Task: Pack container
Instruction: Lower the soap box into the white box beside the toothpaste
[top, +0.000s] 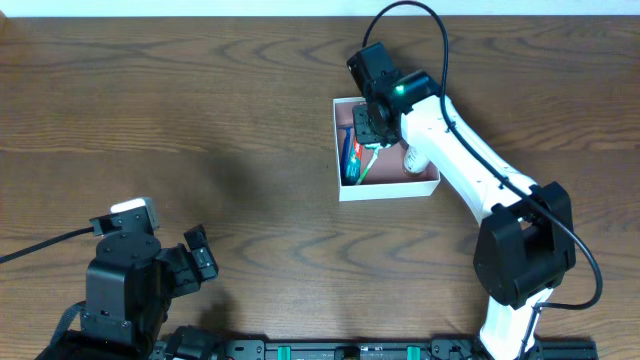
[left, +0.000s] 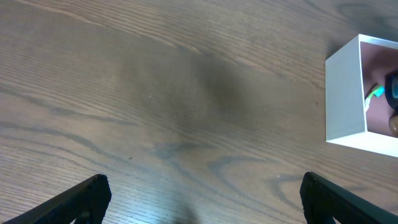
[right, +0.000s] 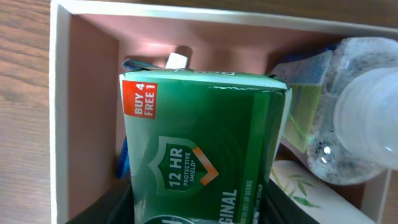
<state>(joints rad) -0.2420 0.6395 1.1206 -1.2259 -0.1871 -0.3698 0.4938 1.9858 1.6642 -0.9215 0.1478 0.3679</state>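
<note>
– Brown wood-grain table (top: 200, 120) fills the overhead view. Where does the container (top: 390, 190) sit on it?
– On the far side, right of centre. Its white walls stand square and the inside is dusty pink. The left wrist camera catches one corner of it at the frame's right edge.
– And the right gripper (top: 368, 130)?
– It reaches down into the container. Its jaws are partly closed on a green soap carton (right: 205, 162), with a dark finger showing at each side of the carton's lower end.
– What else lies inside?
– A clear bottle (right: 354, 112) is just right of the carton, with a white tube (right: 305, 186) printed with leaves below it. A blue packet (right: 122, 162) is squeezed between the carton and the left wall.
– And the left gripper (top: 200, 262)?
– It is well apart from the container, near the table's front-left edge. Its jaws are spread wide with only bare wood between them.
</note>
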